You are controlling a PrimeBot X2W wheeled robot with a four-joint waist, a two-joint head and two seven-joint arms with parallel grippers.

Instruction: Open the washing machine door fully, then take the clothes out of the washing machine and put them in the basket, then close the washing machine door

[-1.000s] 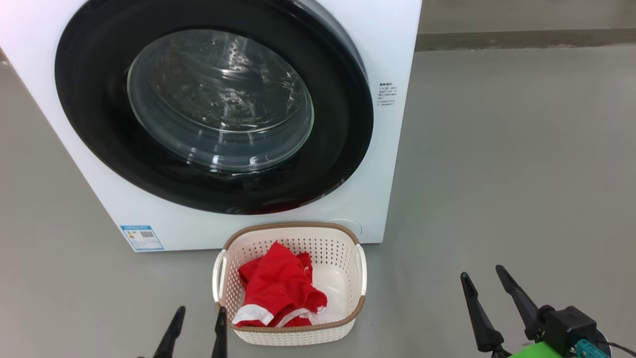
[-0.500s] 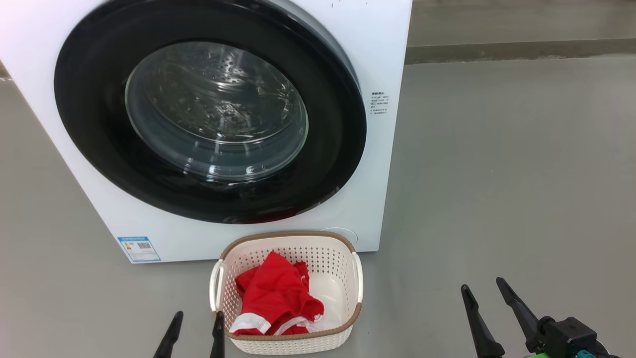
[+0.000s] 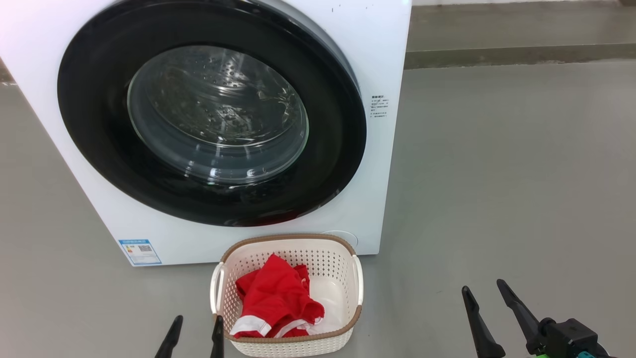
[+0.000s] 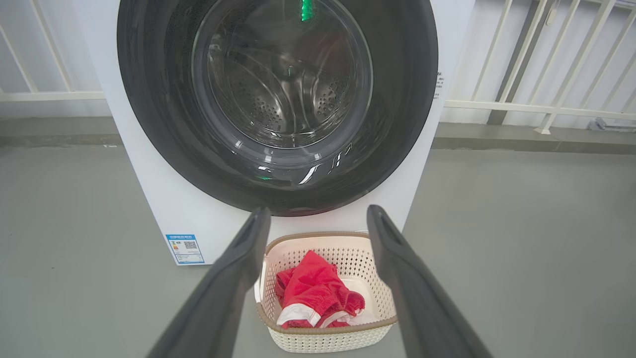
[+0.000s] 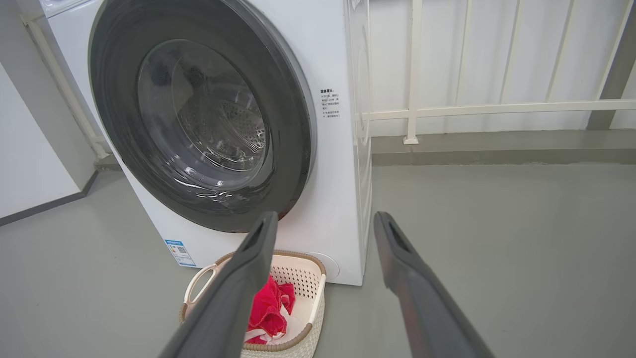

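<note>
Red clothes (image 3: 276, 296) in basket (image 3: 288, 238); door (image 3: 94, 129) probably latched, seam unclear. Left hand (image 3: 198, 319) and right hand (image 3: 482, 286) released, empty; back away slowly.

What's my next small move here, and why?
Probably just park the arms: the door looks shut, the clothes lie in the basket, and both the left gripper and right gripper are open, holding nothing.

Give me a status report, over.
Left gripper open, empty; right gripper open, empty. Washing machine door looks shut; clothes lie in the basket. Nothing in the way.
</note>
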